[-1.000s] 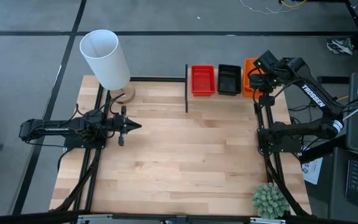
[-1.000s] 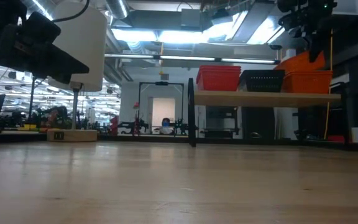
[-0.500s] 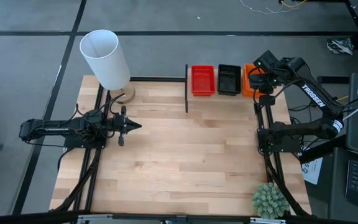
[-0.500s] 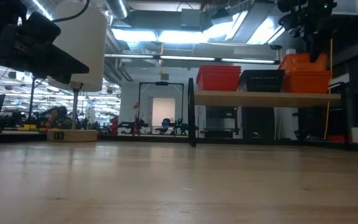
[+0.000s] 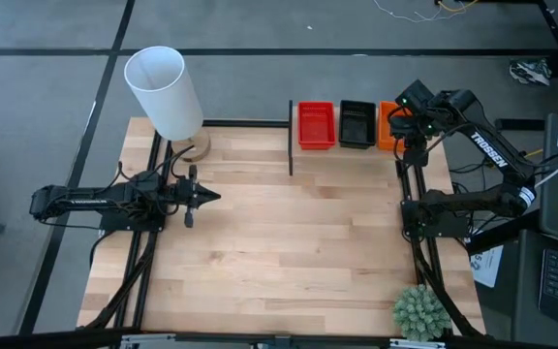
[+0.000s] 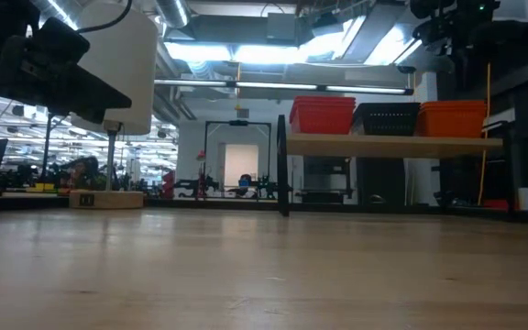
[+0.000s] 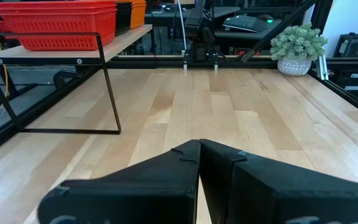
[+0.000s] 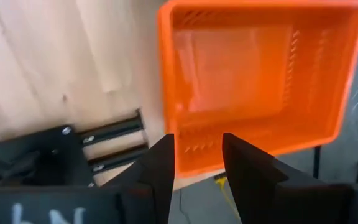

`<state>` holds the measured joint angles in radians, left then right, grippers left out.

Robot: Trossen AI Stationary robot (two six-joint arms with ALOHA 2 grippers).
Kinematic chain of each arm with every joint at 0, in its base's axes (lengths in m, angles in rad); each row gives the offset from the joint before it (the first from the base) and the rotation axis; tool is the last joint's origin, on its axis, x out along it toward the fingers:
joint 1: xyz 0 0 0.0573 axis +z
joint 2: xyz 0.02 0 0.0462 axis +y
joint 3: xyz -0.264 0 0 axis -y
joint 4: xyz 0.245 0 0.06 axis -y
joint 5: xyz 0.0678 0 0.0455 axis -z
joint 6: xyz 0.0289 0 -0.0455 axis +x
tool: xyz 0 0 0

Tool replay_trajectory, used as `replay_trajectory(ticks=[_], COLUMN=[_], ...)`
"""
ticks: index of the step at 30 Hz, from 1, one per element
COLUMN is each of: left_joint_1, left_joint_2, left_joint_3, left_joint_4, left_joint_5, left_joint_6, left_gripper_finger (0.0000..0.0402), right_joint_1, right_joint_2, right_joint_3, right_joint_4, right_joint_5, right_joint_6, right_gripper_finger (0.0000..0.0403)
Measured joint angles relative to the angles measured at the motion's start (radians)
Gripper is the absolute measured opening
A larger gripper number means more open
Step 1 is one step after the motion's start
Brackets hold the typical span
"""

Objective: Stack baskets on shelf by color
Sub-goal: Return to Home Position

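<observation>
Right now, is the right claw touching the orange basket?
Apart. Low view shows open air between the right claw and the orange basket top rim below it.

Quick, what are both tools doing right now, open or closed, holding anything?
Left tool: closed, holding nothing, over the table's left side.
Right tool: open, empty, above the orange basket on the shelf.

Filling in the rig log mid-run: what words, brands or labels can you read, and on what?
"TROSSEN": white letters on the right arm, high view.
Left arm: white lettering, too small to read.
Right wrist view: white marks at the bottom edge, cut off, unreadable.
Baskets and shelf: no text visible.
</observation>
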<state>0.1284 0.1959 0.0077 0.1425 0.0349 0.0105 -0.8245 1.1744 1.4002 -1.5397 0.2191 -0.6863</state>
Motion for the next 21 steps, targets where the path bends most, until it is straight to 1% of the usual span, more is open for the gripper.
replay_trajectory(ticks=[4,8,10,13,15,16,18,21], left_joint_1=[0.000,0.000,0.000,0.000,0.000,0.000,0.000,0.000], left_joint_2=[0.000,0.000,0.000,0.000,0.000,0.000,0.000,0.000], left_joint_3=[0.000,0.000,0.000,0.000,0.000,0.000,0.000,0.000], left_joint_4=[0.000,0.000,0.000,0.000,0.000,0.000,0.000,0.000], left_joint_5=[0.000,0.000,0.000,0.000,0.000,0.000,0.000,0.000], left_joint_6=[0.000,0.000,0.000,0.000,0.000,0.000,0.000,0.000], left_gripper_finger=[0.0000,0.0000,0.0000,0.0000,0.0000,0.0000,0.0000,0.0000], right_joint_1=[0.020,0.060,0.081,0.122,0.174,0.211,0.291,0.419], right_joint_2=[-0.011,-0.033,-0.039,-0.053,-0.071,-0.088,-0.127,-0.190], right_joint_3=[0.000,0.001,0.001,0.001,-0.019,-0.046,-0.130,-0.321], right_joint_4=[-0.032,-0.033,-0.029,0.020,0.145,0.229,0.443,0.785], right_joint_5=[0.000,-0.016,-0.082,-0.293,-0.419,-0.452,-0.467,-0.428], right_joint_6=[0.089,0.276,0.404,0.572,0.662,0.694,0.763,0.849], right_gripper_finger=[0.0135,0.0135,0.0135,0.0135,0.0135,0.0135,0.0135,0.0135])
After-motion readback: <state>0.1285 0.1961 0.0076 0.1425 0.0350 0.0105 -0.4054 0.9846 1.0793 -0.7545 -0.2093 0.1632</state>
